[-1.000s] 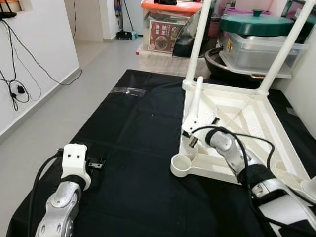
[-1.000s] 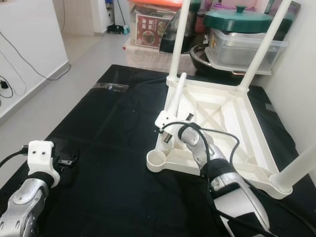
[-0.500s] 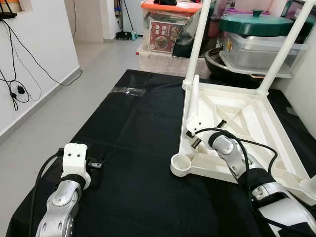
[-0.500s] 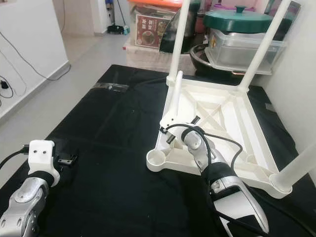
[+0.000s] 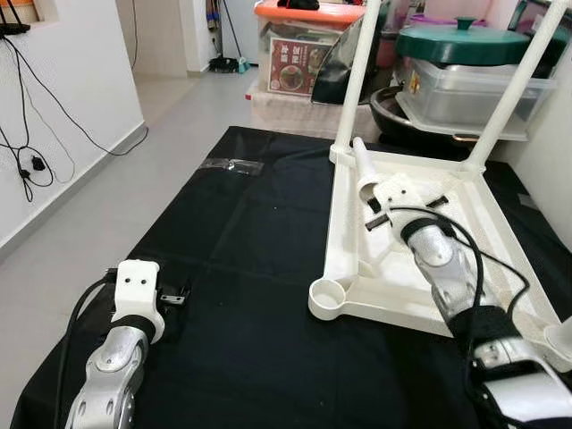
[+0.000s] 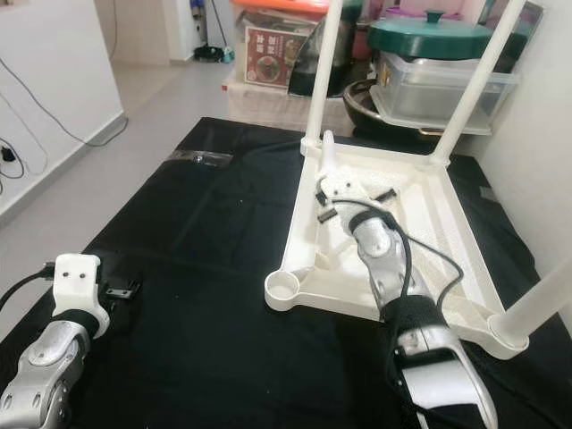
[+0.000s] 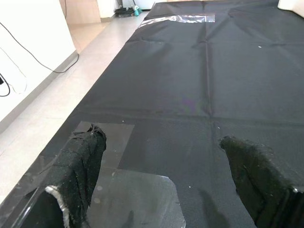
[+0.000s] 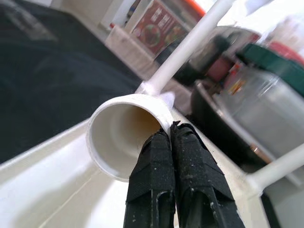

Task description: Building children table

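The white children's table [image 5: 344, 223] lies upside down on a black mat [image 5: 250, 268]. Two legs [image 5: 362, 63] stand in its far corners and one leg [image 6: 545, 304] in the near right corner. The near left socket [image 5: 327, 298] holds nothing. My right gripper [image 8: 169, 129] is over the table's far half, shut on the rim of a loose white leg [image 5: 365, 170], pinching its hollow open end [image 8: 124, 130]. My left gripper [image 7: 161, 137] hovers low over the mat at the near left, open, with nothing between its fingers.
Behind the table stand storage boxes [image 5: 299, 49], a clear tub with a green-lidded pot [image 5: 465, 45] and a black pan. A strip of clear tape [image 5: 231, 164] lies on the mat. Grey floor and a white wall with cables [image 5: 36, 161] are at the left.
My right gripper has moved from the table's near left rim toward its far side, carrying the loose leg's open end with it. The left arm has stayed put.
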Tool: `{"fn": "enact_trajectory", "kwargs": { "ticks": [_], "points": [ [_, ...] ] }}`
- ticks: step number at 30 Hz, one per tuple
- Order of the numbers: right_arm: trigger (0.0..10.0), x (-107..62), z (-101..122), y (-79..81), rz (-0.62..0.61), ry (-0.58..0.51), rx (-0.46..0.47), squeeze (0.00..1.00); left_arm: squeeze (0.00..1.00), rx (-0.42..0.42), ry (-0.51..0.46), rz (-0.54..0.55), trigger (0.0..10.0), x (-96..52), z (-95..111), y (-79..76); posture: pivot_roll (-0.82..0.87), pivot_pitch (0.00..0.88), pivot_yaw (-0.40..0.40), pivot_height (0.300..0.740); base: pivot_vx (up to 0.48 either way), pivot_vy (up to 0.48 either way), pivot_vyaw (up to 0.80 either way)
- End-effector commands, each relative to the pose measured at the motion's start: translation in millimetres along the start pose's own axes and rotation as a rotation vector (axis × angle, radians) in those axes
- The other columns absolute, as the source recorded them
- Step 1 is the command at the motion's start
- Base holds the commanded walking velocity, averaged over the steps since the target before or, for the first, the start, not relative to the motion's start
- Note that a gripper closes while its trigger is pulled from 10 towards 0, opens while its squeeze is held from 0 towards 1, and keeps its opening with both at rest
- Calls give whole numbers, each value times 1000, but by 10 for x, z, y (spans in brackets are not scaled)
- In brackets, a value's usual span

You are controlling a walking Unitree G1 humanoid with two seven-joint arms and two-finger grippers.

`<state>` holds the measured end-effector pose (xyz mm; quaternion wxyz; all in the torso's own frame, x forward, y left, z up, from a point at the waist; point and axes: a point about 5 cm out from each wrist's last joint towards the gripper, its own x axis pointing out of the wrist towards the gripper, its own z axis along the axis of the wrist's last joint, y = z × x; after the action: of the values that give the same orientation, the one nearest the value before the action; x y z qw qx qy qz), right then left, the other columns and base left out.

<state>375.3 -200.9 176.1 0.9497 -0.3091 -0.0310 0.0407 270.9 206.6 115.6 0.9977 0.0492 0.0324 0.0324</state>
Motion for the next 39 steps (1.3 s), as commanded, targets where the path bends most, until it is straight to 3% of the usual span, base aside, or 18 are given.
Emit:
{"fn": "enact_trajectory", "kwargs": {
  "ticks": [1, 4, 5, 7, 8, 9, 10, 11, 12, 13, 21, 22, 23, 39],
  "points": [
    [0, -117, 26, 77, 38, -20, 26, 0, 0, 14, -1, 0, 10000, 3, -5, 17, 53, 0, -47, 740, 0, 0, 0],
    [0, -321, 27, 189, 92, -38, 41, 0, 0, 16, 3, -1, 10000, -6, -16, 26, 46, 0, -44, 740, 0, 0, 0],
    [0, -321, 27, 189, 92, -38, 41, 0, 0, 16, 3, -1, 10000, -6, -16, 26, 46, 0, -44, 740, 0, 0, 0],
    [0, -517, 30, 257, 140, -49, 50, 0, 0, 17, 6, -4, 10000, -8, -24, 24, 31, 0, -38, 740, 0, 0, 0],
    [0, -517, 30, 257, 140, -49, 50, 0, 0, 17, 6, -4, 10000, -8, -24, 24, 31, 0, -38, 740, 0, 0, 0],
    [0, -659, 27, 299, 175, -51, 54, 0, 0, 17, 7, -7, 10000, -5, -28, 15, 24, 0, -35, 740, 0, 0, 0],
    [0, -659, 27, 299, 175, -51, 54, 0, 0, 17, 7, -7, 10000, -5, -28, 15, 24, 0, -35, 740, 0, 0, 0],
    [0, -799, 15, 340, 215, -47, 51, 0, 0, 17, 9, -10, 10000, -1, -31, 5, 19, 0, -34, 740, 0, 0, 0],
    [0, -799, 15, 340, 215, -47, 51, 0, 0, 17, 9, -10, 10000, -1, -31, 5, 19, 0, -34, 740, 0, 0, 0],
    [0, -911, -2, 373, 243, -39, 49, 0, 0, 17, 10, -14, 10000, 2, -36, -1, 7, 0, -29, 740, 0, 0, 0],
    [0, -1114, -22, 454, 284, 14, 48, 0, 0, 28, 15, -27, 10000, 16, -44, -11, 5, 0, -24, 740, 0, 0, 0],
    [2549, -1131, -18, 479, 295, 23, 47, 0, 0, 31, 14, -28, 10000, 18, -44, -9, 6, 0, -26, 740, 0, 0, 0],
    [10000, -1134, -23, 501, 299, 34, 51, 0, 0, 32, 15, -27, 10000, 18, -45, -7, 9, 0, -26, 740, 0, 0, 0],
    [10000, -1161, -36, 569, 302, 111, 22, 0, 0, 44, 22, -41, 10000, 20, -68, -43, 7, 0, -21, 740, 0, 0, 0]
  ]
}}
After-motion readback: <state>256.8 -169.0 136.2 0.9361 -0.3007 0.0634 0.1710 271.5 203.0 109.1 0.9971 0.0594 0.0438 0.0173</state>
